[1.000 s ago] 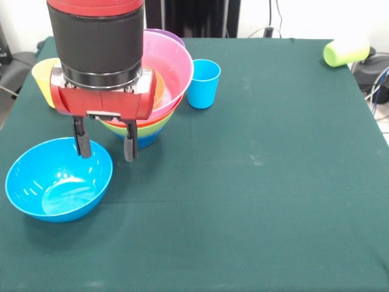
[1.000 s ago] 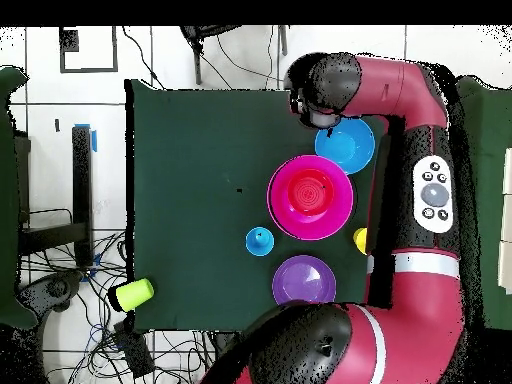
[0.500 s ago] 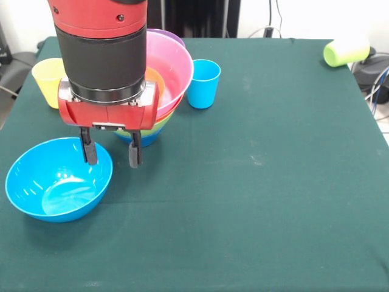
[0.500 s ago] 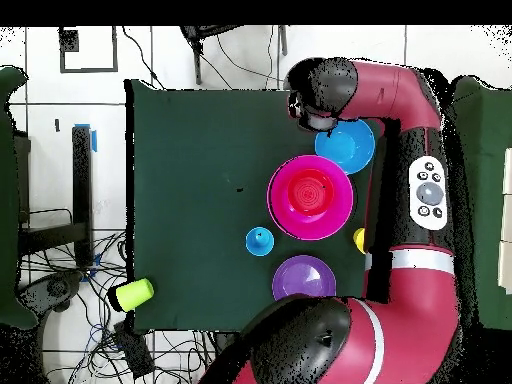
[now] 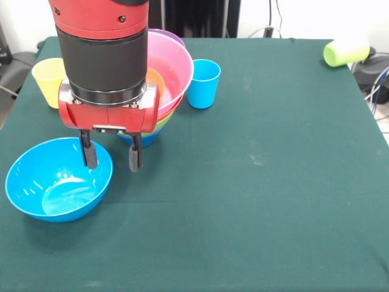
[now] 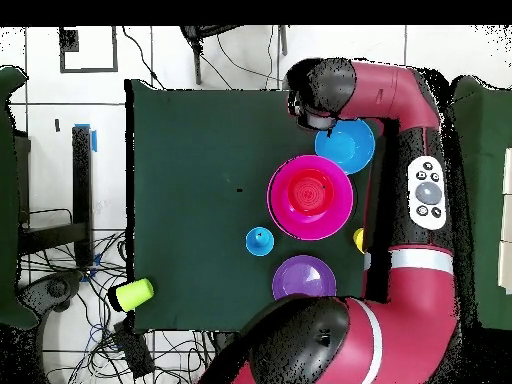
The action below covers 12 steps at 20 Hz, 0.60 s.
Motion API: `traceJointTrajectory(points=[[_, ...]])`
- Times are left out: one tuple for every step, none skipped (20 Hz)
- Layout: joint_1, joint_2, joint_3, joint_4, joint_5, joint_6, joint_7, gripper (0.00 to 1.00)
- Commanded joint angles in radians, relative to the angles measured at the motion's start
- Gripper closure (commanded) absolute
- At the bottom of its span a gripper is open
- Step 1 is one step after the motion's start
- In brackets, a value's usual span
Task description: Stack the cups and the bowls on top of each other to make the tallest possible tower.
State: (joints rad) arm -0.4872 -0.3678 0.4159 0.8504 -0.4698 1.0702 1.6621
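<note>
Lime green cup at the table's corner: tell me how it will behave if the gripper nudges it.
The lime green cup lies on its side, so it will probably roll. Being tapered, it would likely curve rather than run straight. It sits close to the table edge, so a push may send it off. It looks like thin glossy plastic, probably light and a little slippery.

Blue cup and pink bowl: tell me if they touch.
They don't touch. In the front view the blue cup stands right beside the pink bowl; the overhead view suggests a gap.

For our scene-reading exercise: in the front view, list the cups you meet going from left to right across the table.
yellow cup → light blue cup → lime green cup, lying on its side at the far right.
</note>
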Motion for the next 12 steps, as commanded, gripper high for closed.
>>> traceJointTrajectory(points=[[0.039,0.056,-0.012,-0.012,-0.066,-0.044,-0.076,0.00],[0.039,0.067,-0.009,-0.023,-0.068,-0.045,-0.082,0.00],[0.036,0.071,-0.007,-0.026,-0.068,-0.048,-0.088,0.00],[0.037,0.075,-0.007,-0.028,-0.069,-0.055,-0.088,0.00],[0.037,0.078,-0.007,-0.030,-0.070,-0.058,-0.089,0.00],[0.037,0.081,-0.007,-0.033,-0.071,-0.061,-0.091,0.00],[0.037,0.084,-0.007,-0.037,-0.071,-0.063,-0.094,0.00],[0.038,0.086,-0.008,-0.039,-0.071,-0.064,-0.094,0.00],[0.040,0.087,-0.009,-0.041,-0.072,-0.066,-0.095,0.00],[0.042,0.086,-0.012,-0.040,-0.074,-0.068,-0.095,0.00],[0.046,0.086,-0.017,-0.042,-0.077,-0.067,-0.094,0.00],[0.049,0.086,-0.020,-0.040,-0.082,-0.073,-0.094,0.00]])
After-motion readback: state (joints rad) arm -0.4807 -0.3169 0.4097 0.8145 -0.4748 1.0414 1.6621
